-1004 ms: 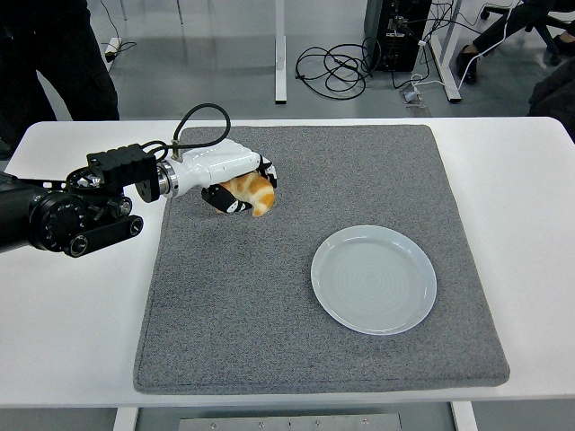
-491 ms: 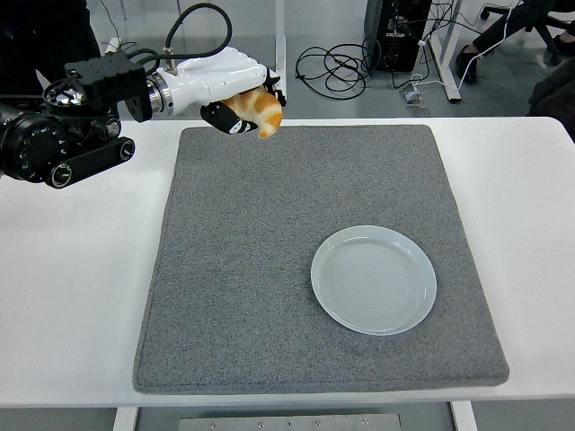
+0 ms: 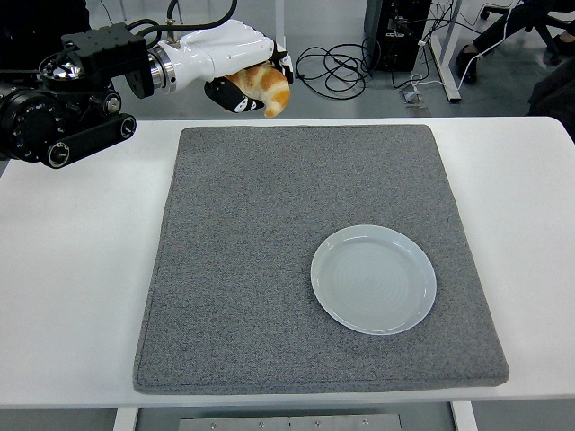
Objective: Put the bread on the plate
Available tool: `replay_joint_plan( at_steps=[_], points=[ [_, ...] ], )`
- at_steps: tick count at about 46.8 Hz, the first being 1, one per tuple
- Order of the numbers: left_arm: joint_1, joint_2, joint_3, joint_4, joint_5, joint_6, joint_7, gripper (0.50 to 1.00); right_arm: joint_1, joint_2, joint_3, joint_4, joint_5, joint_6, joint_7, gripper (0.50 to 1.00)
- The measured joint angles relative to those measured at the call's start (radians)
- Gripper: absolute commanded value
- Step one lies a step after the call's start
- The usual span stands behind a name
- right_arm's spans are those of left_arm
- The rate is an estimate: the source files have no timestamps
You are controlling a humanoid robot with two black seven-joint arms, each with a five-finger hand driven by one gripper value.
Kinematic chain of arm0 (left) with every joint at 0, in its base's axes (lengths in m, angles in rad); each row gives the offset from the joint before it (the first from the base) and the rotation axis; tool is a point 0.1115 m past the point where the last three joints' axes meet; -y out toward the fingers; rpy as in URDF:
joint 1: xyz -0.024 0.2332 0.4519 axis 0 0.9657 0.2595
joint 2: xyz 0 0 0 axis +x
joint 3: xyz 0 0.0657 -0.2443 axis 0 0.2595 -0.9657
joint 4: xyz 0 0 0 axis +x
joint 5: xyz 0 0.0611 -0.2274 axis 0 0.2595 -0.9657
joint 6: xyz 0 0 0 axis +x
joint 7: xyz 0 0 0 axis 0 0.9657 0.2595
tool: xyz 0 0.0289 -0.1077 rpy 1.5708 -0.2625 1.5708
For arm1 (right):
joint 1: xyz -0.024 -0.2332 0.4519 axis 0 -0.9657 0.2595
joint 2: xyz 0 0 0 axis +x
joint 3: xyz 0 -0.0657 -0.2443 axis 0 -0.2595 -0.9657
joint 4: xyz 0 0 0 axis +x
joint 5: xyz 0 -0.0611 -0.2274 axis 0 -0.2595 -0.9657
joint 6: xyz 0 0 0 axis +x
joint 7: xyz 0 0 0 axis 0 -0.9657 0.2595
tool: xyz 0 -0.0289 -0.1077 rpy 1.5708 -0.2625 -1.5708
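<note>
A golden-brown piece of bread (image 3: 268,88) is held high in the air at the top left, above the far edge of the grey mat. My left hand (image 3: 247,79), white with black fingers, is shut on it, and the black arm reaches in from the left edge. A pale blue-white plate (image 3: 374,279) lies bare on the right half of the mat, well below and to the right of the bread. My right arm is out of view.
The grey mat (image 3: 269,269) covers most of the white table (image 3: 72,296). Behind the table are cables on the floor, table legs and a computer tower. A person in dark clothes stands at the top left corner.
My left hand has lifted the bread off the mat's upper left area, raised it well above the table, and shifted it slightly to the right.
</note>
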Motion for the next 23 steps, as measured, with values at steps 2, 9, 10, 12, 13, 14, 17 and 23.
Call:
replay_joint_plan(
  at_steps=[2, 9, 10, 12, 13, 14, 17, 23],
  points=[
    [0.0, 0.0, 0.0, 0.0, 0.0, 0.0, 0.0, 0.5, 0.0, 0.0, 0.0, 0.0, 0.0, 0.0, 0.0, 1.0],
    [0.0, -0.003, 0.0, 0.0, 0.0, 0.0, 0.0, 0.5, 0.0, 0.0, 0.0, 0.0, 0.0, 0.0, 0.0, 1.0],
    [0.0, -0.005, 0.0, 0.0, 0.0, 0.001, 0.0, 0.5, 0.0, 0.0, 0.0, 0.0, 0.0, 0.0, 0.0, 1.0],
    [0.0, -0.01, 0.0, 0.0, 0.0, 0.001, 0.0, 0.5, 0.0, 0.0, 0.0, 0.0, 0.0, 0.0, 0.0, 1.0],
    [0.0, -0.012, 0.0, 0.0, 0.0, 0.001, 0.0, 0.5, 0.0, 0.0, 0.0, 0.0, 0.0, 0.0, 0.0, 1.0],
    [0.0, -0.014, 0.0, 0.0, 0.0, 0.001, 0.0, 0.5, 0.0, 0.0, 0.0, 0.0, 0.0, 0.0, 0.0, 1.0],
    [-0.001, -0.018, -0.001, 0.0, -0.001, 0.001, 0.0, 0.5, 0.0, 0.0, 0.0, 0.0, 0.0, 0.0, 0.0, 1.0],
    [-0.005, -0.052, -0.003, 0.001, -0.004, 0.001, 0.001, 0.5, 0.0, 0.0, 0.0, 0.0, 0.0, 0.0, 0.0, 1.0]
  ],
)
